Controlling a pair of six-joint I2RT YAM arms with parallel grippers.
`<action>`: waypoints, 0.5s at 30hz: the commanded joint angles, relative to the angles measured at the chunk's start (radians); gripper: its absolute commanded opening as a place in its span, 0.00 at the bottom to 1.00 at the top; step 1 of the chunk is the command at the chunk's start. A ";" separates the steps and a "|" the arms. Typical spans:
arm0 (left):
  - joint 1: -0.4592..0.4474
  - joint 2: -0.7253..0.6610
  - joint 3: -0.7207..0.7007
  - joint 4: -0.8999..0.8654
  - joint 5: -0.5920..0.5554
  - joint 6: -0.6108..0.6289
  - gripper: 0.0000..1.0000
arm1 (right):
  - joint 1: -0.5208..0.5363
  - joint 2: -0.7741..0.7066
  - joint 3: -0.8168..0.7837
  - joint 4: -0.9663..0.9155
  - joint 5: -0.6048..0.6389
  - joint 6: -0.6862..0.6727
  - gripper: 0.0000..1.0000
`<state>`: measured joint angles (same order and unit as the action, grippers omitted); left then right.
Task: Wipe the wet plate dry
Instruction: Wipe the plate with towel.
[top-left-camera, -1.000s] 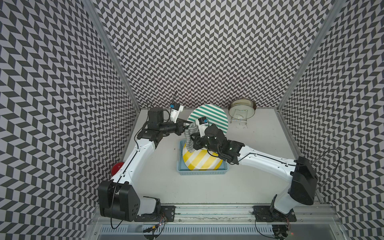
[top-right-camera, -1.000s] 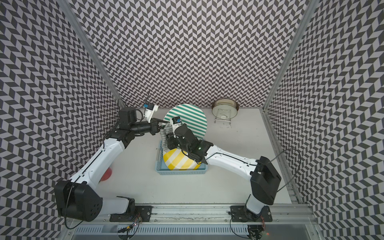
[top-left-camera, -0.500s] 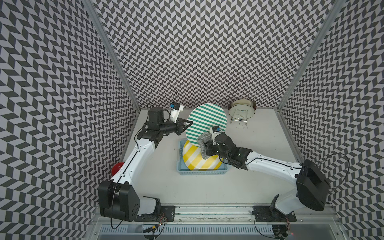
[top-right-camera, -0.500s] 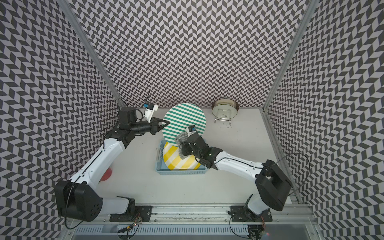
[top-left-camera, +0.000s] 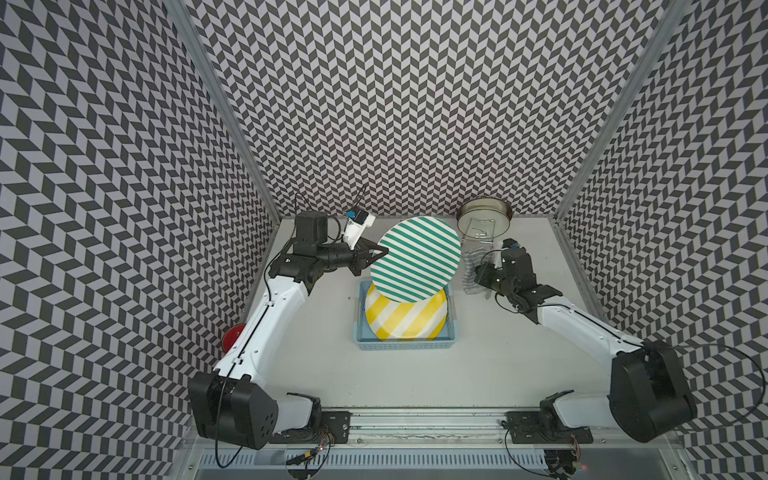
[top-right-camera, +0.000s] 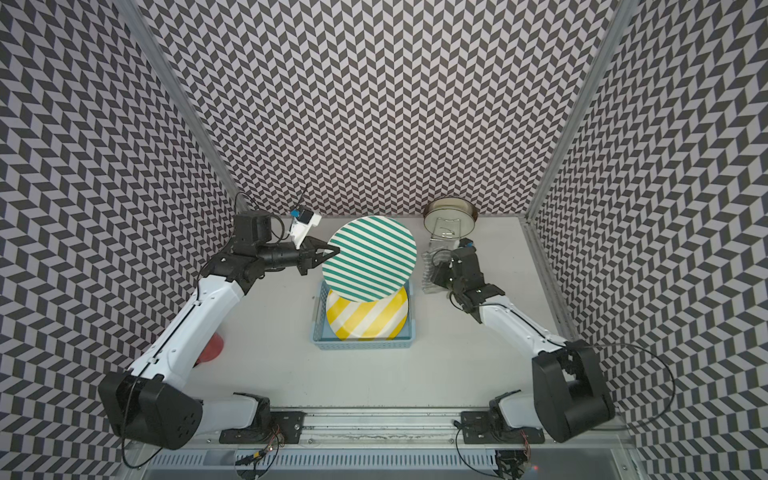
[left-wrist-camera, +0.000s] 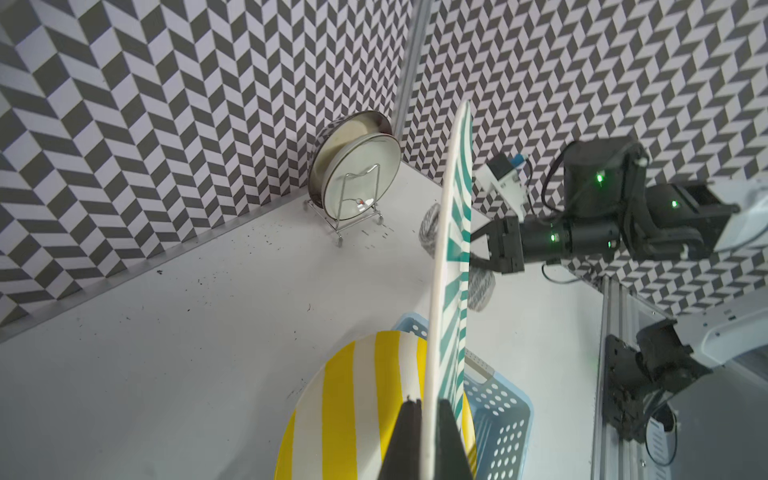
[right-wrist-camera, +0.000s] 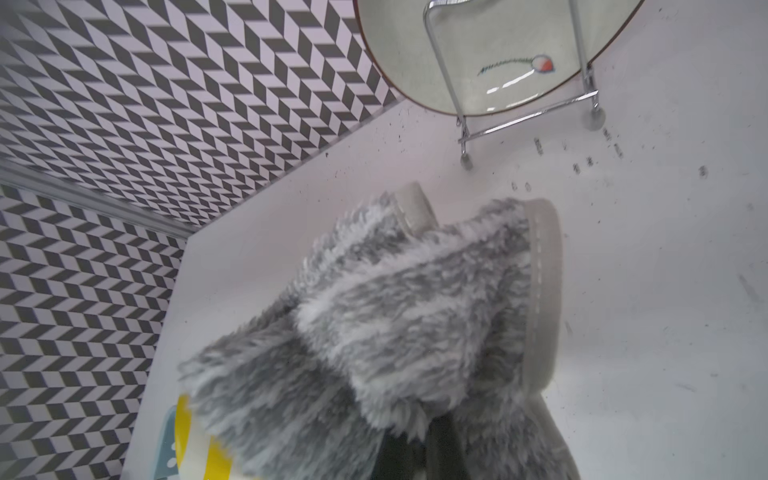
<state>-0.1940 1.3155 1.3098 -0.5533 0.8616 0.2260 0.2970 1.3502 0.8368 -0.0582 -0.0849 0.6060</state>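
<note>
**Green-striped plate held over the basket, cloth held off it**

Both top views show the left gripper (top-left-camera: 382, 252) clamped on the rim of the green-striped plate (top-left-camera: 415, 257). The plate is tilted above the far end of the blue basket (top-left-camera: 405, 344), partly covering a yellow-striped plate (top-left-camera: 405, 319) lying inside. Only the left wrist view shows the held plate edge-on, pinched between the fingers (left-wrist-camera: 405, 440).

The right gripper (top-left-camera: 480, 274) is beside the basket on the right arm's side, apart from the plate and closed on a grey fluffy cloth (right-wrist-camera: 395, 311). The cloth is sharp only in the right wrist view; from above it is a pale blur. Its pile hides most of the jaws. No view shows whether the plate is wet.
</note>
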 joint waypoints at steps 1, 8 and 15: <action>-0.002 -0.043 0.081 -0.193 0.032 0.243 0.00 | -0.060 -0.057 0.008 0.081 -0.170 -0.052 0.00; -0.058 -0.052 0.163 -0.556 0.074 0.542 0.00 | -0.116 -0.033 0.027 0.237 -0.484 -0.090 0.00; -0.235 -0.082 0.135 -0.589 -0.042 0.553 0.00 | -0.090 0.111 0.087 0.523 -0.883 0.044 0.00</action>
<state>-0.3874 1.2778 1.4361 -1.0988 0.8314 0.7372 0.1883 1.4052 0.8879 0.2546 -0.7319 0.5846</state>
